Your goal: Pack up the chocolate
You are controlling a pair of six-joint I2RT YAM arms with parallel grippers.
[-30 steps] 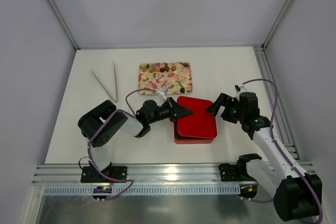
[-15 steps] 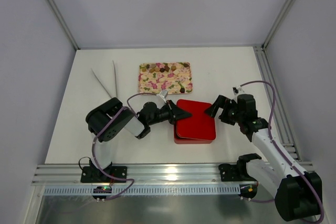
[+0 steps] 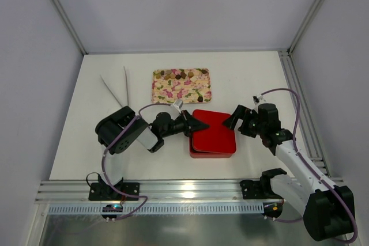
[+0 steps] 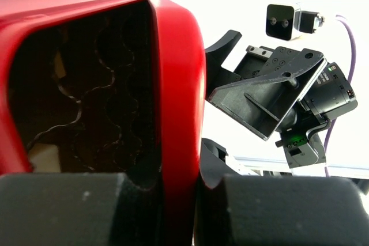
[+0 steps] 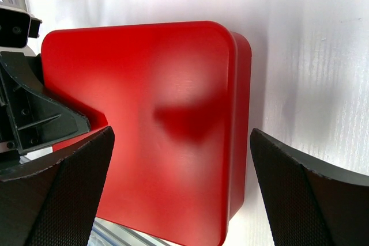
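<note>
The chocolate (image 3: 176,75), several small brown and pale pieces, lies along the far edge of the flowered tray (image 3: 190,91). The red square box (image 3: 213,132) stands in front of the tray. My left gripper (image 3: 198,125) is shut on the left edge of the box's red lid (image 4: 176,84), with one pad on each side (image 4: 199,182). The dark brown gridded insert (image 4: 86,96) shows under the lid. My right gripper (image 3: 233,118) is open and empty at the box's right edge, with the lid (image 5: 161,119) between its spread fingers (image 5: 181,142). It also shows in the left wrist view (image 4: 259,96).
White tongs (image 3: 118,90) lie on the table at the left, far of my left arm. An aluminium rail (image 3: 173,191) runs along the table's near edge, and another rail (image 3: 297,90) runs along its right side.
My right gripper has moved a little left, closer to the box's right edge. My left arm's elbow has shifted and the box has slid slightly left.
</note>
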